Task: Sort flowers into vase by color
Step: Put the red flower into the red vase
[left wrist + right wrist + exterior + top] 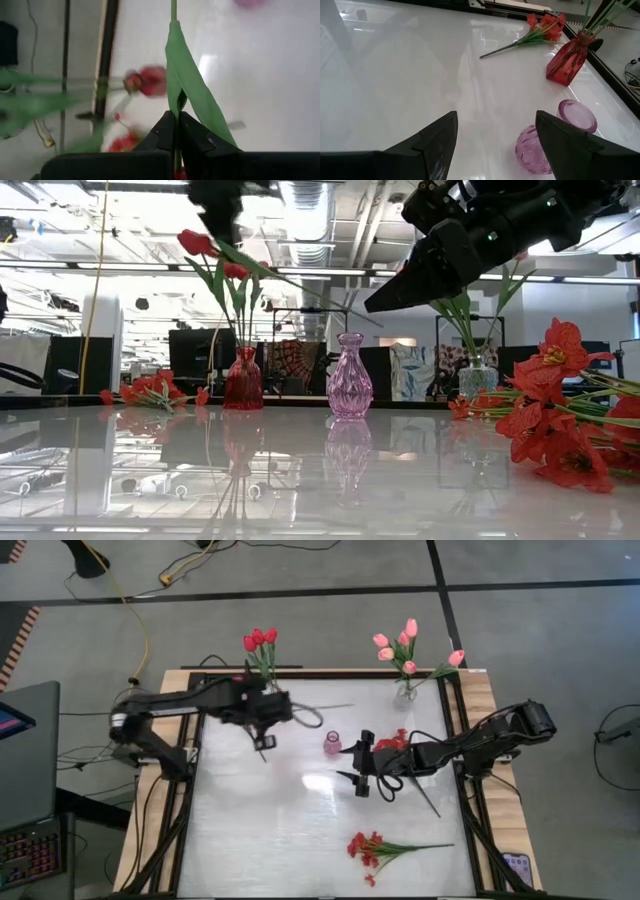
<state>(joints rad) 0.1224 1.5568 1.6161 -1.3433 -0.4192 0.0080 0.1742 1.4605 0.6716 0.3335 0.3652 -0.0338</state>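
Two arms over the table [250, 840]: left gripper [264, 743] pinched on a red tulip stem [174, 60] beside the red vase [243, 380] near the far edge, right gripper [358, 768] spread wide, empty, above the pink vase [333, 745]; next, passing that stem to the right gripper

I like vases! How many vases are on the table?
3: a red vase and a clear vase at the back holding tulips, and an empty pink vase in the middle.

The high view looks straight down on the table [300, 830]; the low view looks level across it. Both show the pink vase [332, 744], seen close by the right wrist camera.
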